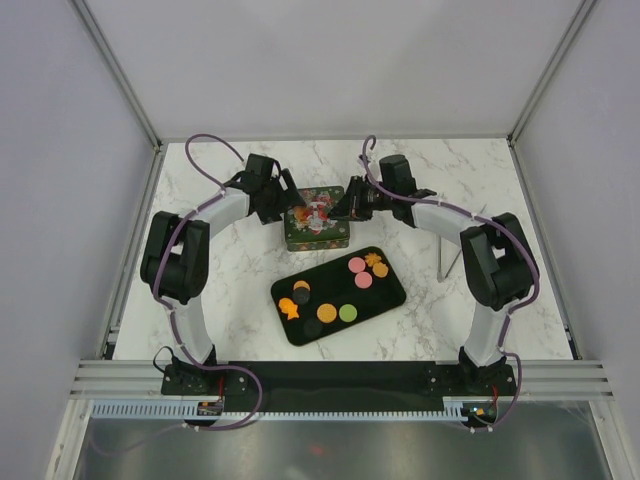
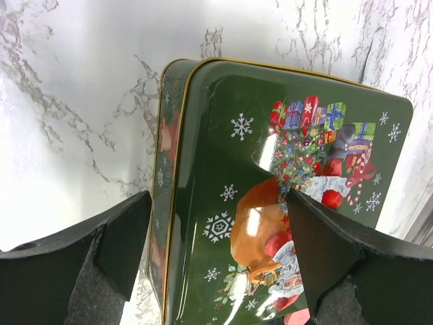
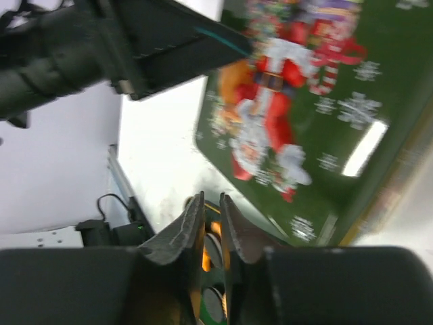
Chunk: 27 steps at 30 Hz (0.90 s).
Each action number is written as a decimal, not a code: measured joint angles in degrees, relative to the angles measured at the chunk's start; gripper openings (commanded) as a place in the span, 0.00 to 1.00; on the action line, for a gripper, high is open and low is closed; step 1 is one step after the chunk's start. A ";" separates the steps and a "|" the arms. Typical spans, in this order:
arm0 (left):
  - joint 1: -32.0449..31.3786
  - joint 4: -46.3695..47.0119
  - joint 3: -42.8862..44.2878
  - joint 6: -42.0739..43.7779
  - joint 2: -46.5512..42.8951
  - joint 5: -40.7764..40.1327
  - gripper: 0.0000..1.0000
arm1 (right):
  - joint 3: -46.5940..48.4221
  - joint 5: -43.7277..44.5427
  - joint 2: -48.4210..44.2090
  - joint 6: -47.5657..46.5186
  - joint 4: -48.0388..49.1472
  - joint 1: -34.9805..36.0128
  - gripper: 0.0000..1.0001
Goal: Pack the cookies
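While cookies (image 1: 347,313) lie on tray (image 1: 385,292) | left gripper (image 2: 218,200) spread over tin (image 2: 216,122) | right gripper (image 3: 211,198) nearly pressed together, empty.

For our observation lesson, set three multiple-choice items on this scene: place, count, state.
1. The green tin lies: A beyond the black tray; B on the tray; C under the tray.
2. How many pink cookies are on the tray: A none; B two; C five.
3. The tin's lid is: A on; B off; C missing.
Answers: 1A, the top view shows it past the tray; 2B, two pink rounds lie side by side; 3A, the pictured lid covers the tin.
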 measured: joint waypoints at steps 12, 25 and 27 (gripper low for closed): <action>0.00 -1.70 1.27 0.92 0.81 0.42 0.89 | -16.46 -14.86 14.08 24.50 45.64 -0.17 0.00; -0.04 -3.37 2.25 1.33 0.96 0.55 0.89 | -16.74 -14.60 12.98 24.70 45.81 -0.59 0.05; -0.04 -3.82 2.54 1.64 0.96 0.42 0.89 | -15.74 -13.66 11.41 22.99 41.62 -0.94 0.07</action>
